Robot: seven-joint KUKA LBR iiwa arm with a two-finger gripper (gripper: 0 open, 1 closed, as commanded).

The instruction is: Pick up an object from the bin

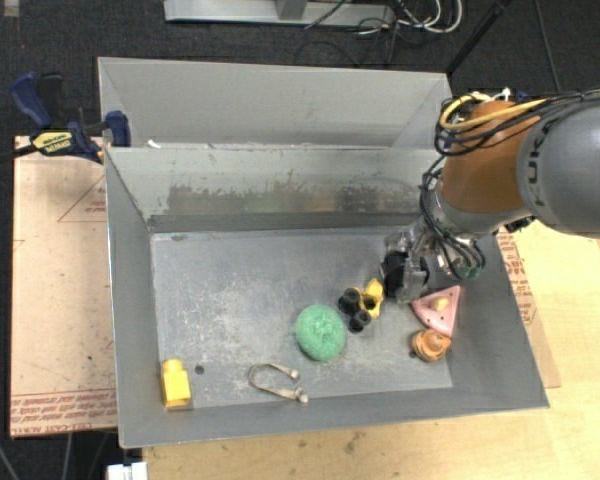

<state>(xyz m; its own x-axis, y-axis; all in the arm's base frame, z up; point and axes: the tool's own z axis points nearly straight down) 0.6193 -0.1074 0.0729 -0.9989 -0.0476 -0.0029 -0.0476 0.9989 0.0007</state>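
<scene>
Nothing lifted yet: gripper [396, 273] sits low, up-right of green ball [321, 332], by yellow-black toy [363, 305]; its opening is unreadable.

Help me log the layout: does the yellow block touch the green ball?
No, the yellow block lies alone in the lower-left corner of the bin, well apart from the green ball near the middle.
</scene>
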